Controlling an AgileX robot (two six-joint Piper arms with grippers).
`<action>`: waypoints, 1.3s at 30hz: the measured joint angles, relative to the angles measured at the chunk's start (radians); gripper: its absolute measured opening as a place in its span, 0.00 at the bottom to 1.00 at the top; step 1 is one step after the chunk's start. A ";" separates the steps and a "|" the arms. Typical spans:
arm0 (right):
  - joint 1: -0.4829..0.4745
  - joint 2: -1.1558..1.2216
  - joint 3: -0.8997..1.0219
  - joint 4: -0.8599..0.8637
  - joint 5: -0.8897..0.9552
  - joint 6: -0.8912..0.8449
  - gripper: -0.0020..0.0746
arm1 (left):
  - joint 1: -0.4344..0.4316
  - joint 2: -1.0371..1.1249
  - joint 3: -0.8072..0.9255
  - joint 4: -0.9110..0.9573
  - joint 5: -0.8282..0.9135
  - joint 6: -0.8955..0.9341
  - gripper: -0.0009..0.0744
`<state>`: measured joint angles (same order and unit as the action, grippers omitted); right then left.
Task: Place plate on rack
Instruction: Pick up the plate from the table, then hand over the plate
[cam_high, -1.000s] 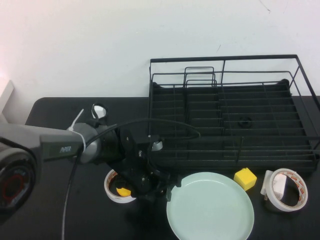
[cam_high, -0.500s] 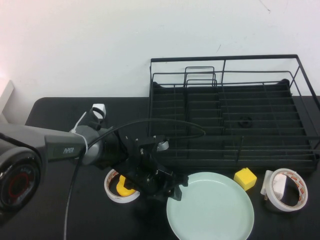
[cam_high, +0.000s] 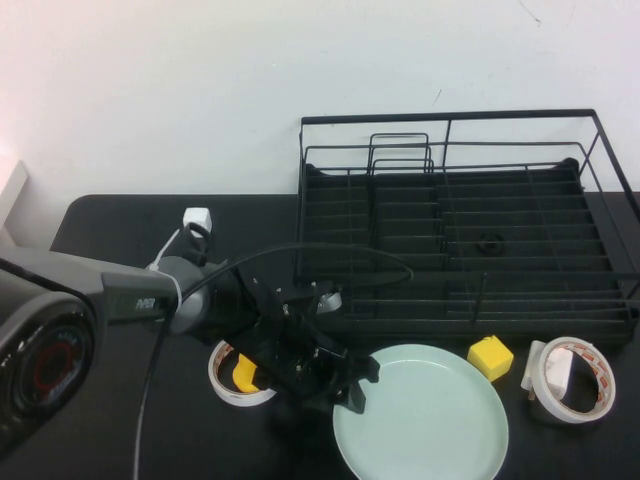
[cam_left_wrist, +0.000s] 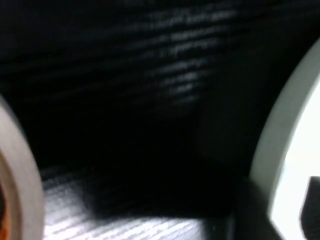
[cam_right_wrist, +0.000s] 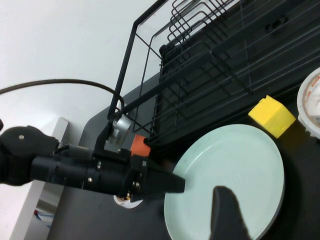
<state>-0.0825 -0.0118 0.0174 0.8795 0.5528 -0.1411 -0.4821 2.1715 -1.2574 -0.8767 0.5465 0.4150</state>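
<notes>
The pale mint-green plate (cam_high: 425, 418) lies flat on the black table in front of the black wire rack (cam_high: 465, 225). My left gripper (cam_high: 352, 386) is low at the plate's left rim, open. In the left wrist view (cam_left_wrist: 280, 212) one dark finger (cam_left_wrist: 250, 212) is outside the plate's rim (cam_left_wrist: 277, 135) and the other is over the plate. The right wrist view shows the plate (cam_right_wrist: 235, 170), the rack (cam_right_wrist: 220, 65) and the left gripper (cam_right_wrist: 172, 184) touching the rim. My right gripper (cam_right_wrist: 228, 216) hangs high up short of the plate, out of the high view.
A white tape roll (cam_high: 232, 378) with a yellow piece inside lies left of the plate, under the left arm. A yellow block (cam_high: 490, 357) and a second tape roll (cam_high: 570, 380) lie to the right. A white plug (cam_high: 197, 218) sits at the back left.
My left gripper has moved right, from beside the tape roll to the plate's left rim. The plate and the other things have not moved.
</notes>
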 joint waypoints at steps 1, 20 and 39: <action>0.000 0.000 0.000 0.000 0.000 0.000 0.53 | 0.000 0.002 0.000 0.000 0.009 0.000 0.33; 0.000 0.000 0.000 0.000 0.000 -0.019 0.53 | 0.108 0.025 0.002 -0.299 0.226 0.423 0.02; 0.000 0.144 -0.110 0.036 0.178 -0.102 0.53 | 0.056 -0.212 0.008 -0.244 0.245 0.553 0.02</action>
<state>-0.0825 0.1319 -0.0926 0.9159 0.7307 -0.2431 -0.4262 1.9598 -1.2495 -1.1207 0.7919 0.9681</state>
